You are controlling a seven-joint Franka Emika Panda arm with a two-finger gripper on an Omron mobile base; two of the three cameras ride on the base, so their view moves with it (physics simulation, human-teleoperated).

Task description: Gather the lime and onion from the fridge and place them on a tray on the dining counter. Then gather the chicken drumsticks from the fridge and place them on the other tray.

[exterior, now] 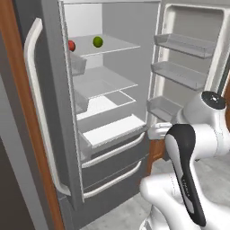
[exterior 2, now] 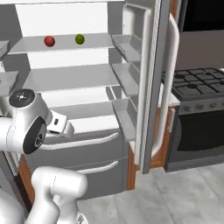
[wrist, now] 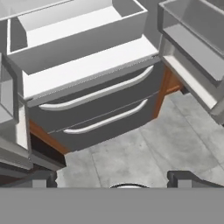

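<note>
Glossy white arm (exterior: 197, 148) casings with dark rounded joints fill the foreground of both base views, smooth and bulbous. Behind them stands the fridge (exterior: 54, 134), a tall dark-grey box with both upper doors swung wide, a matte white interior and long curved white handles (exterior: 38, 112) shaped like shallow bows. Its two lower drawers (wrist: 100, 109) are flat dark-grey fronts, each with a slim, gently arched pale pull. Clear, thin glass-like shelves (exterior 2: 65, 76) cross the cabinet, and translucent grey door bins (exterior: 182, 45) with rounded corners line the inside of the right door. To the right of the fridge in the right base view sits a black stove (exterior 2: 199, 113) with grated burners. Grey mottled floor tiles (wrist: 144, 153) lie below, beside warm brown wooden panelling.

On the upper shelf rest the task's two small smooth spheres, near each other but apart: the dark-red onion (exterior 2: 49, 41) to the left and the bright-green lime (exterior 2: 79, 39) to the right.

In the hand view the tool (wrist: 111, 179) points down at the drawers and floor, its two dark squared tips spread wide apart, holding nothing.
</note>
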